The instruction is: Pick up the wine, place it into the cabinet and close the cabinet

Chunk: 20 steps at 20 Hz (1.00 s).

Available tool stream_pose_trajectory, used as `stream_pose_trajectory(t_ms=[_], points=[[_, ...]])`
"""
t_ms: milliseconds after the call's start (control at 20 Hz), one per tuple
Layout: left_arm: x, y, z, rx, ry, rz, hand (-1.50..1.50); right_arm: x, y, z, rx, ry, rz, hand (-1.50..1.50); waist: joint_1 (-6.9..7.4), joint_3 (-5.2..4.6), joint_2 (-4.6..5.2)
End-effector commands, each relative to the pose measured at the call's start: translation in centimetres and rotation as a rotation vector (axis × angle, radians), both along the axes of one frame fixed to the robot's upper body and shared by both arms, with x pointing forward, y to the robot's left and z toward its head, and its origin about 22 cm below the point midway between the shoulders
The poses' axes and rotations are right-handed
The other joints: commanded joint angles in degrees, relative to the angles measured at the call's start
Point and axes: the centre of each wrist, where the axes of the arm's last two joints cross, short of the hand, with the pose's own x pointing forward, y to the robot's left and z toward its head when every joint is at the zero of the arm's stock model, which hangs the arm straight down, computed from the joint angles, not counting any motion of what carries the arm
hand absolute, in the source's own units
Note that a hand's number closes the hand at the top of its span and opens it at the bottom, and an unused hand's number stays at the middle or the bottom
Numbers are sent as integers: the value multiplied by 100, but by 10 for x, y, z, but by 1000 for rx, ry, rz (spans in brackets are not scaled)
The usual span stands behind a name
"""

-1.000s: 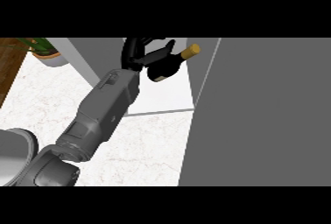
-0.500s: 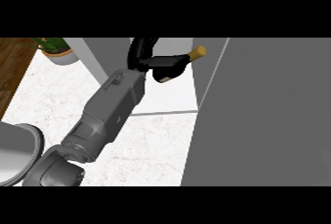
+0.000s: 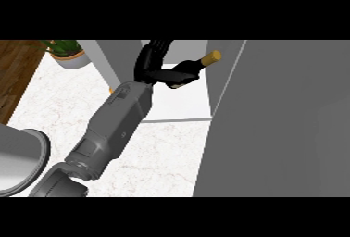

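Compared with half second ago, I see wine bottle (image 3: 193, 68) still about where it was, while my hand opens. No label or writing I can read. My hand (image 3: 159, 65), which side I cannot tell, has fingers straightened beside dark bottle body; cork tip sticks out past hand, over white cabinet shelf. Potted plant (image 3: 65, 52) at counter (image 3: 68, 115) far left corner.

Open cabinet mouth ahead of the left hand (image 3: 156, 65), which is open beside the wine (image 3: 193, 67). To its right the grey door (image 3: 280, 120) bars passage; to its left a cabinet wall (image 3: 116, 58). White counter (image 3: 61, 106) lies free beneath the forearm.
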Motion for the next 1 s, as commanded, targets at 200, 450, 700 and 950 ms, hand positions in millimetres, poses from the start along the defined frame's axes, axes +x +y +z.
stream_pose_trajectory(t_ms=[200, 450, 700, 950], points=[[-27, 9, -36, -70, 37, -83, -150, -24, -3, 32, 116, 30, 31, -150, 183, -1, -80], [-54, 9, -58, -82, 72, -94, -150, -27, -4, 35, 99, 21, 22, -150, 196, -3, -85], [-81, 9, -65, -112, 76, -112, -150, -29, -4, 35, 110, 24, 13, -150, 266, 4, -65], [-116, 14, -70, -148, 92, -108, -150, -32, -4, 33, 95, 22, -5, -150, 272, 2, -51]])
